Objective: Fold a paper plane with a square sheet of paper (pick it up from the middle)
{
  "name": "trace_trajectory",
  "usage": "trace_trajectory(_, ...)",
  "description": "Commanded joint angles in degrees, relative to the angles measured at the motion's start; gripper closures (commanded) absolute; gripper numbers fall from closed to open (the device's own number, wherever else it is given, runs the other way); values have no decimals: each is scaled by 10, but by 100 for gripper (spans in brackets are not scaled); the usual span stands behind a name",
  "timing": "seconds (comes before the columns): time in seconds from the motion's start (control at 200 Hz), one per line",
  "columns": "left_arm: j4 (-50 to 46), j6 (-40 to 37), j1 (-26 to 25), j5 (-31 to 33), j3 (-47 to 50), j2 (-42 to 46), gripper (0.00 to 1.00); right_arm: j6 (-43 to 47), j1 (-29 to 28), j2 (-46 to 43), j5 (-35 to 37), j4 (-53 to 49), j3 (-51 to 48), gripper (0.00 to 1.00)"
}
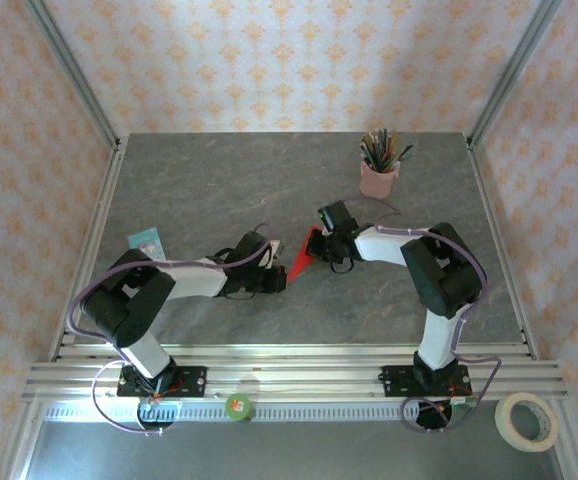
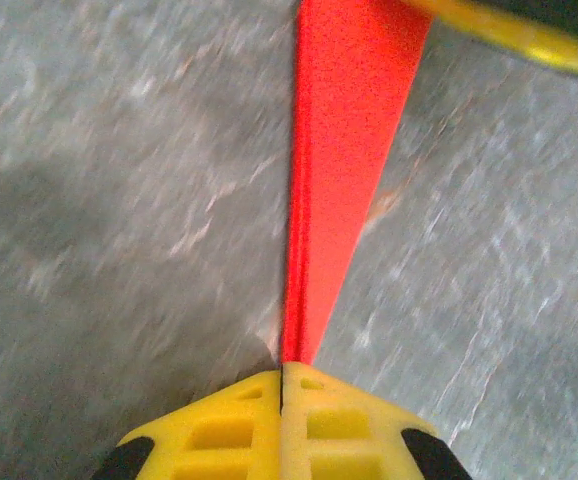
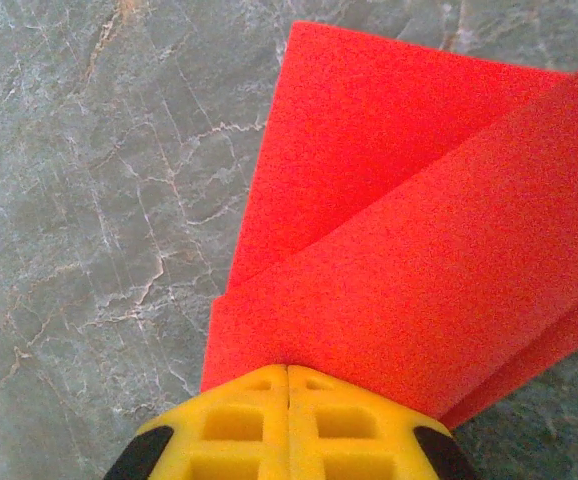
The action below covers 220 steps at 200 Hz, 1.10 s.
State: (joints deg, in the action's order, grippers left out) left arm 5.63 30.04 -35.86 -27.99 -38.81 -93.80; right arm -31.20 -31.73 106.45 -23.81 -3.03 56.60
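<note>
The square sheet of paper is folded into a bright red pointed dart, the paper plane (image 1: pixel 302 256), held just above the grey table between both arms. My left gripper (image 1: pixel 282 272) is shut on its narrow tip. In the left wrist view the plane (image 2: pixel 344 120) widens away from the closed jaws of that gripper (image 2: pixel 283 372), with a crease down its length. My right gripper (image 1: pixel 321 240) is shut on the wide end. In the right wrist view, layered red flaps (image 3: pixel 419 250) spread out from that gripper (image 3: pixel 288 372). One yellow finger (image 2: pixel 509 30) of the right gripper shows at the top of the left wrist view.
A pink pencil cup (image 1: pixel 379 175) full of pencils stands at the back right of the table (image 1: pixel 219 180). A teal card (image 1: pixel 147 241) lies at the left. A tape roll (image 1: pixel 525 420) and a small green roll (image 1: pixel 239 406) sit off the front rail.
</note>
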Motion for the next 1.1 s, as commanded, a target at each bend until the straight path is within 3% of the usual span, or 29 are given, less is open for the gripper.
trace_trajectory(0.0, -86, -8, 3, 16, 19, 31, 100, 14, -2, 60, 61, -99, -32, 98)
trace_trajectory(0.29, -52, 21, 3, 45, -32, 112, 100, -22, -18, 8, 12, -69, -49, 98)
trace_trajectory(0.671, 111, 111, -1, -25, -50, -13, 100, -63, -25, -49, -18, -36, -57, 98)
trace_trajectory(1.096, 93, 100, -4, -1, -38, -59, 100, -63, -18, -47, -21, -31, -34, 98)
